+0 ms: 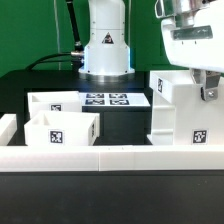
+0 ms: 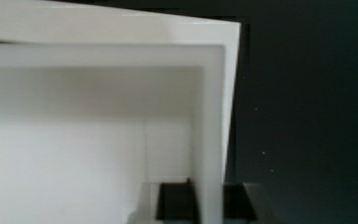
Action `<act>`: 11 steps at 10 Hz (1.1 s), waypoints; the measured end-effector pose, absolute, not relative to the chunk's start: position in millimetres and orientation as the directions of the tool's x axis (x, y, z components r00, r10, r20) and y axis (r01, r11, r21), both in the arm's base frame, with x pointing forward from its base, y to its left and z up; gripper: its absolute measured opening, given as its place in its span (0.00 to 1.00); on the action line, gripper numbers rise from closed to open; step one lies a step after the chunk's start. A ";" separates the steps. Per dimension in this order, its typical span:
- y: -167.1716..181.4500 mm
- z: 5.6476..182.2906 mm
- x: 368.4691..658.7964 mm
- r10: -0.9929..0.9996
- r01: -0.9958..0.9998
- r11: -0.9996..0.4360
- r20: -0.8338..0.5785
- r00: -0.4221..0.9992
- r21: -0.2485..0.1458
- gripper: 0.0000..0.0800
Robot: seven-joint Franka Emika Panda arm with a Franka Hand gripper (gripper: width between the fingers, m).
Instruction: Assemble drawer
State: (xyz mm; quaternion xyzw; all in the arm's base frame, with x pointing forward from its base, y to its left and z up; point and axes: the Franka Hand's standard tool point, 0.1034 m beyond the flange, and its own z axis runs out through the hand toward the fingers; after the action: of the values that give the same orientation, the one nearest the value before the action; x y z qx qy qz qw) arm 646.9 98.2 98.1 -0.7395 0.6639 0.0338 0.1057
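1. Exterior view's left: small white open-top plastic front tray (image 1: 62,131) and matching rear tray (image 1: 50,101) stand upright, not yet in the shell.
2. Centre: thin flat white marker board (image 1: 108,100).
3. Right: tall white open-faced plastic box shell (image 1: 178,120) stands upright. Gripper (image 1: 208,88) has dark fingers (image 2: 176,203) clamped on one thin side wall, probably to reposition it.
4. Black tabletop (image 1: 125,125); low white border blocks (image 1: 120,157) in front; green backdrop (image 1: 150,40).
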 end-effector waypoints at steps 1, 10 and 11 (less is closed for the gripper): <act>98.4 98.1 646.3 -0.974 -0.989 -0.103 -0.192 0.122 -0.106 0.05; 79.9 144.0 613.2 -0.809 -0.811 -0.540 -0.127 0.574 -0.224 0.81; 67.5 159.6 608.0 -0.764 -0.762 -0.598 -0.110 0.636 -0.249 0.81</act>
State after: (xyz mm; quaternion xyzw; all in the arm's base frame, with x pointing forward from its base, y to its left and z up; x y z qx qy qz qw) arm 608.0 67.5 159.6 -0.8939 0.4266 -0.0040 0.1373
